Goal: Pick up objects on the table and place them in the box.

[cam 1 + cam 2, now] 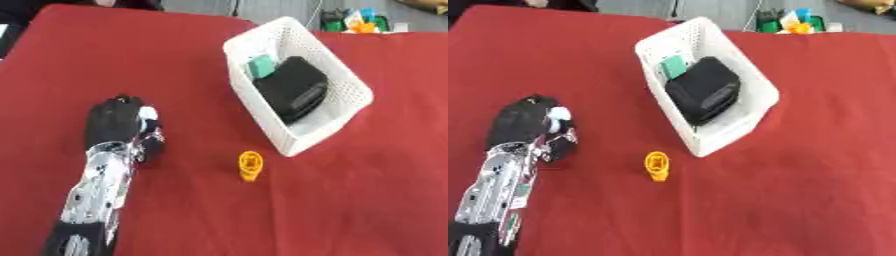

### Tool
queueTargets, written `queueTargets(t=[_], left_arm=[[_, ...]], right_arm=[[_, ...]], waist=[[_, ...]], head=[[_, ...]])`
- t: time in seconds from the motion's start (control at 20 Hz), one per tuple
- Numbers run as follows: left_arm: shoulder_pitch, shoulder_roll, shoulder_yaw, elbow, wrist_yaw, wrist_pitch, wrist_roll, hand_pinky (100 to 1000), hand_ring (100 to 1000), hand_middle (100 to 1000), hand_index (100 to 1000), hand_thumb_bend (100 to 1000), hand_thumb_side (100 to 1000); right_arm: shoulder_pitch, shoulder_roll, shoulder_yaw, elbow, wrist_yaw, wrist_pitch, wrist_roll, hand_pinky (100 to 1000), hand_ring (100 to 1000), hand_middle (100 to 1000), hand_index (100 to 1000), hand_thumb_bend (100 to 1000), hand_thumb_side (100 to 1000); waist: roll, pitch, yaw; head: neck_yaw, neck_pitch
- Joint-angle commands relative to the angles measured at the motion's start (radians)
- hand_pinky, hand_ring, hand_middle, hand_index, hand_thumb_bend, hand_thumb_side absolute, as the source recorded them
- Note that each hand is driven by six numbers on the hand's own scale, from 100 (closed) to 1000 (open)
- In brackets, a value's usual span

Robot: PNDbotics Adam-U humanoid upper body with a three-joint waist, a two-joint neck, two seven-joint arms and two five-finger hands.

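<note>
The left hand (pixel 118 122) rests on the red table (pixel 367 200) with fingers curled round a small pale object (pixel 148 113). To its right, near but apart, stands a yellow object (pixel 250 165), not yet picked. Farther off to the right, the white box (pixel 350 82) already holds a black case (pixel 293 89) and a green item (pixel 261 66). Judging by this, about half remains.

looking steeply down from head height onto the red table (pixel 175 60); 2 near-identical views, the right eye's shifted sideways, sharing the white basket (pixel 346 80) and left hand (pixel 114 122).
</note>
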Motion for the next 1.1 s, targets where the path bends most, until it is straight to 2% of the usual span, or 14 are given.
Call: queueTargets(t=[0.05,0.5,1.1], left_arm=[[0.003,0.008,-0.001,-0.016,-0.005,0.003,-0.002,923,877,794,868,100,466],[-0.008,0.014,-0.020,-0.069,0.006,-0.021,-0.001,905,864,789,878,100,518],[-0.036,0.033,-0.034,-0.127,0.043,-0.049,-0.005,898,853,784,877,100,522]], right_arm=[[-0.002,-0.007,-0.001,-0.023,-0.006,0.000,0.003,771,757,613,723,185,1000],[-0.001,-0.006,0.001,-0.023,-0.007,0.004,0.010,773,759,614,725,188,1000],[-0.001,-0.009,0.000,-0.023,-0.017,0.008,0.012,773,759,614,727,180,1000]], waist=[[0.002,-0.022,-0.001],[0.006,-0.025,-0.002],[0.012,-0.037,-0.006]], head=[[-0.001,-0.014],[0.000,-0.018],[-0.001,-0.020]])
